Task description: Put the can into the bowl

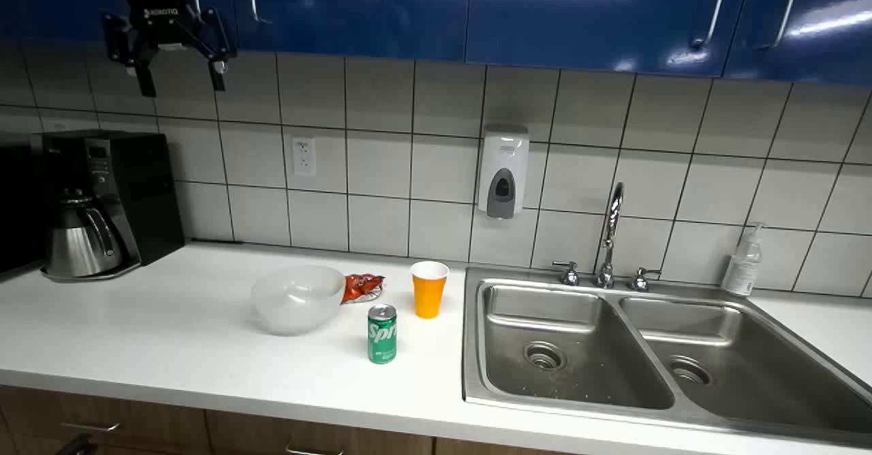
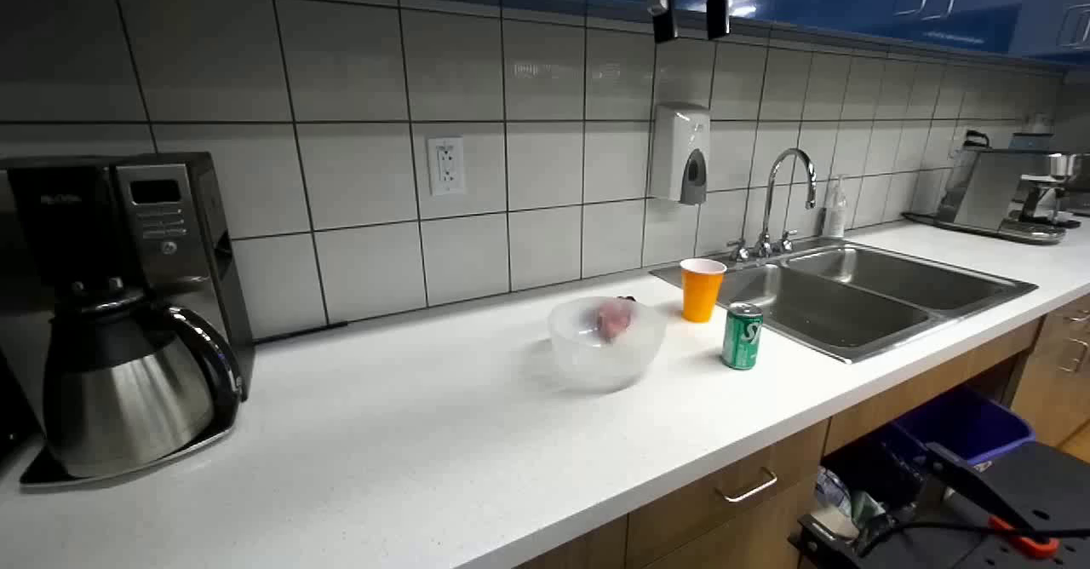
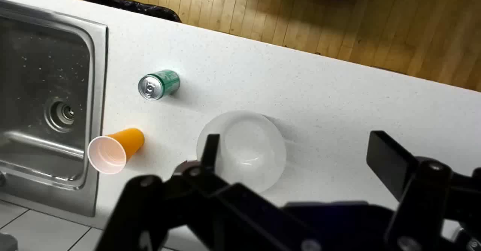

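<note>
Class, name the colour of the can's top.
Silver: the can's top shows best in the wrist view.

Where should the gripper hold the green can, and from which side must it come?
Probably around the upper body of the green can, from straight above: this cylinder stands upright, and the orange cup and bowl stand apart from it, likely leaving room for the open fingers.

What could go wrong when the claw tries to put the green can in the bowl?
The claw hangs open, higher than the upright can, so a crooked approach might tip it over. The orange cup stands close by and could get bumped. The bowl has raised sides, so a can carried too low might hit them.
</note>
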